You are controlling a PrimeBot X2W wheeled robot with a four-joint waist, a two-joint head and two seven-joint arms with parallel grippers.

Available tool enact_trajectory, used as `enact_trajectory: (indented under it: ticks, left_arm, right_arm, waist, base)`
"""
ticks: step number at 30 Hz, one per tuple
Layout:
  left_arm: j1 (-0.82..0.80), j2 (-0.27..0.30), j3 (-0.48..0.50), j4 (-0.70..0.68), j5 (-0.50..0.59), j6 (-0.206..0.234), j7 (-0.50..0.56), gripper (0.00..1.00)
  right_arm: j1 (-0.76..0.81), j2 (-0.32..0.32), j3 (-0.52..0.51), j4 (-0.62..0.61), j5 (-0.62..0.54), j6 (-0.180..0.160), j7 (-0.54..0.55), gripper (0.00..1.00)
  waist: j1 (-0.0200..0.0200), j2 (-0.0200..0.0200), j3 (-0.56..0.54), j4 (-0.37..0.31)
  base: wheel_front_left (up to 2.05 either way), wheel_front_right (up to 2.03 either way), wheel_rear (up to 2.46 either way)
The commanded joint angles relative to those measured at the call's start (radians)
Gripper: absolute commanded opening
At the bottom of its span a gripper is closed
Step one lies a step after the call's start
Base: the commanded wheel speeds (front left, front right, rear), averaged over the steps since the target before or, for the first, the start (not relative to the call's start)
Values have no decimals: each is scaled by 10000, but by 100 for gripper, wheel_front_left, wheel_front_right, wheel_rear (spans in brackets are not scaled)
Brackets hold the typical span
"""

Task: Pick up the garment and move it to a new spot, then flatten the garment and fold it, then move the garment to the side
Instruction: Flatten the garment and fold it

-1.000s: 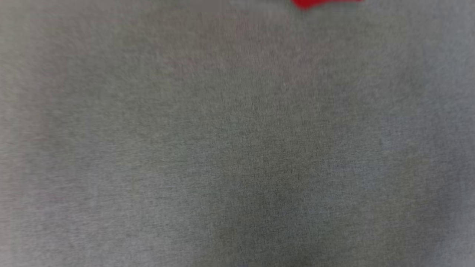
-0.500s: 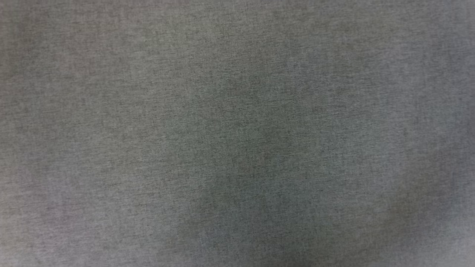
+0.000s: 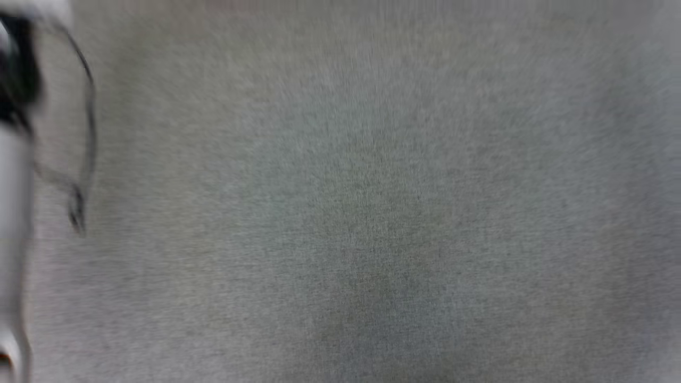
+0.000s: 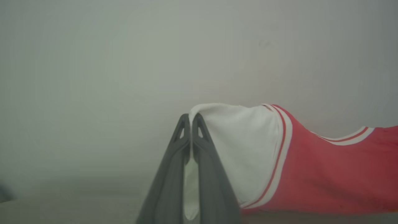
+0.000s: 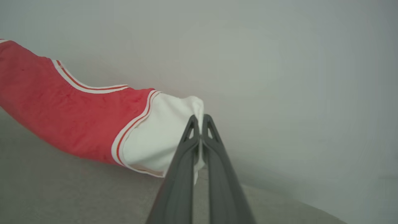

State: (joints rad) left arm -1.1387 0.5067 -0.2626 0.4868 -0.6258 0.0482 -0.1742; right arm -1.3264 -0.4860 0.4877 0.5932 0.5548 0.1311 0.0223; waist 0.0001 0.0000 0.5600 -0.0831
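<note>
In the left wrist view the garment [image 4: 326, 174] hangs stretched to the right, red with striped trim, and my left gripper [image 4: 190, 119] is shut on its white sleeve [image 4: 245, 149]. The right wrist view shows the same red garment [image 5: 62, 118] stretching off to the left. There my right gripper [image 5: 200, 121] is shut on the other white sleeve [image 5: 155, 137]. The printed face is not visible. A grey surface lies below the cloth in both wrist views.
The blurred head view looks onto the grey cloth-covered table [image 3: 372, 213]. A pale forearm [image 3: 13, 213] with a dark joint and a thin black cable [image 3: 88, 133] stands at its left edge. A plain pale wall is behind the garment in the wrist views.
The head camera has shifted: the red patch at the top edge one second ago is gone, and a pale forearm with a cable has come in at the left edge.
</note>
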Motion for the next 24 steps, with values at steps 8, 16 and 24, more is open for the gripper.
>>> enact_trajectory:
  ticks: [8,16,24]
  left_arm:
    - [5636,22,375,-1815,-850,794,-266,0]
    - [9920,47,371,-3622,-1176,1802,-52,0]
    - [13104,8,93,-4796,-1271,2911,510,0]
  right_arm:
    - [5070,-382,-464,-1618,642,-7,504,0]
    - [9343,129,-1879,-2944,688,-7,1077,0]
    - [12795,1205,-3105,-3611,232,-7,1705,0]
  waist:
    - [-1,0,-3088,319]
    - [-1,0,-4448,364]
    - [-1,0,-5251,479]
  base:
    - [0,0,0]
    - [0,0,0]
    - [0,0,0]
